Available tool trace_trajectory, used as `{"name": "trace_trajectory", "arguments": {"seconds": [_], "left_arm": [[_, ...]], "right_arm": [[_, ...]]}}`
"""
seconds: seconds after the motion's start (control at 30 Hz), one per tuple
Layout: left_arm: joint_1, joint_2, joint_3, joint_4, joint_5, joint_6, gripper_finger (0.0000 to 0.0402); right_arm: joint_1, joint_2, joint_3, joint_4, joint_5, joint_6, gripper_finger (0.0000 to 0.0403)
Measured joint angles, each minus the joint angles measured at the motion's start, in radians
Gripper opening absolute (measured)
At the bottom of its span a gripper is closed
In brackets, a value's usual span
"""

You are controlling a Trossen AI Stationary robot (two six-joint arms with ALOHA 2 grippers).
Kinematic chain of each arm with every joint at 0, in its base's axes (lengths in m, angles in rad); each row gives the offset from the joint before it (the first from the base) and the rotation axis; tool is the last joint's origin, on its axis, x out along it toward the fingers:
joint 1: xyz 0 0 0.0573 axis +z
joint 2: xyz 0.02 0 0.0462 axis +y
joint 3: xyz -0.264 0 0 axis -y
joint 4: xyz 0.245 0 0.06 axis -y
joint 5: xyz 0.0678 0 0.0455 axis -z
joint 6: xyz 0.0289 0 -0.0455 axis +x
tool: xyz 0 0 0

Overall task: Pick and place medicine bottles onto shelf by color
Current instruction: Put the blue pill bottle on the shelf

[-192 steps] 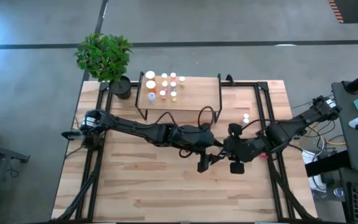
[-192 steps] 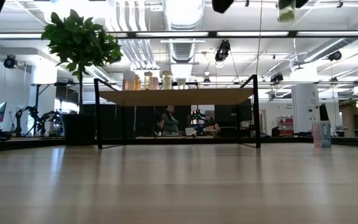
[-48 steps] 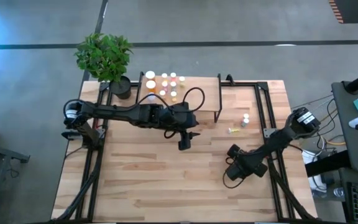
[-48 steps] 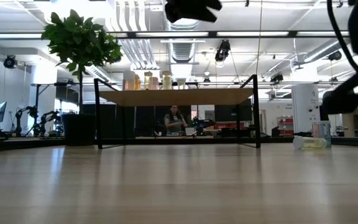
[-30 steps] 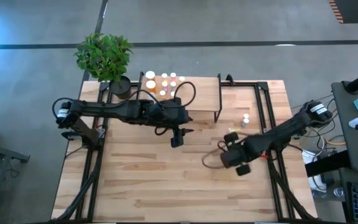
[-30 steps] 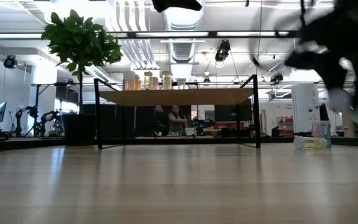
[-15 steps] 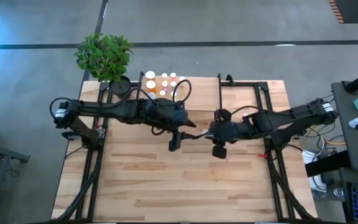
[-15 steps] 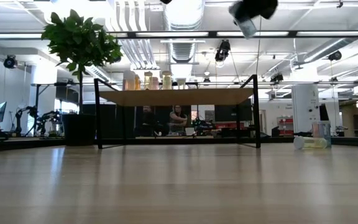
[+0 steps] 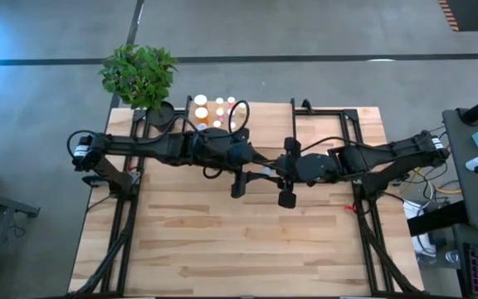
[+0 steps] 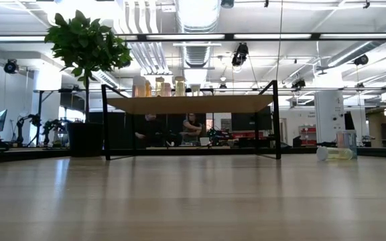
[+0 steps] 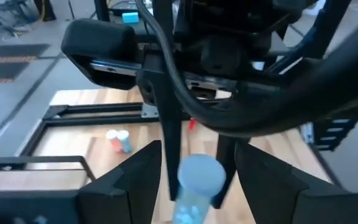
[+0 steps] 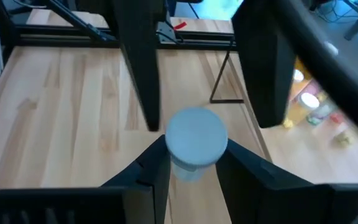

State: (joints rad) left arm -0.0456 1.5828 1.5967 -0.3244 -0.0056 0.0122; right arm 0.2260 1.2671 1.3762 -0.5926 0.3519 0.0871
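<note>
Two grippers meet over the bare middle of the table, just below the shelf (image 9: 265, 118) in the high view: the left gripper (image 9: 241, 181) reaching in from the picture's left, the right gripper (image 9: 265, 174) from its right. To my eye this is a hand-over. The right gripper is clamped on a pale blue bottle (image 12: 194, 138) with a round cap, its two fingers pressed against the bottle's sides. The left gripper's fingers stand wide on either side of that bottle, not touching it.

The next move, as I judge it, calls for the left fingers to close squarely on the bottle's body before the right ones let go, since it hangs well above the tabletop. Then it has to go up to the shelf, beside whichever of the sorted bottles (image 9: 218, 109) matches its colour.

From overhead the held bottle can barely be made out; the wrists and cables cover most of it. Only the two wrist views show it clearly, and who is gripping it. The overhead view shows the sorted bottles clustered at the shelf's upper left end, near the potted plant (image 9: 139, 73), with the rest of the board bare. The low view shows neither gripper, but it does show two loose bottles (image 10: 338, 148) at the far right of its frame, one lying down and one upright. The left wrist view catches loose bottles (image 11: 118, 140) on the wood too.
</note>
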Motion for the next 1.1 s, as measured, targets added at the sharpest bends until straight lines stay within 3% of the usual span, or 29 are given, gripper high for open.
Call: {"name": "trace_trajectory", "arguments": {"seconds": [0.3, 0.67, 1.1], "left_arm": [[0.001, 0.024, -0.003, -0.041, 0.059, 0.055, 0.0187], [0.000, 0.032, -0.005, -0.046, 0.052, 0.055, 0.0186], [0.007, 0.032, -0.007, -0.047, -0.002, 0.058, 0.0115]], "right_arm": [[0.001, 0.005, 0.003, 0.017, -0.004, -0.017, 0.0104], [0.001, 0.007, 0.003, 0.012, -0.006, -0.023, 0.0100], [-0.007, 0.006, 0.003, -0.003, 0.022, 0.044, 0.0106]]}}
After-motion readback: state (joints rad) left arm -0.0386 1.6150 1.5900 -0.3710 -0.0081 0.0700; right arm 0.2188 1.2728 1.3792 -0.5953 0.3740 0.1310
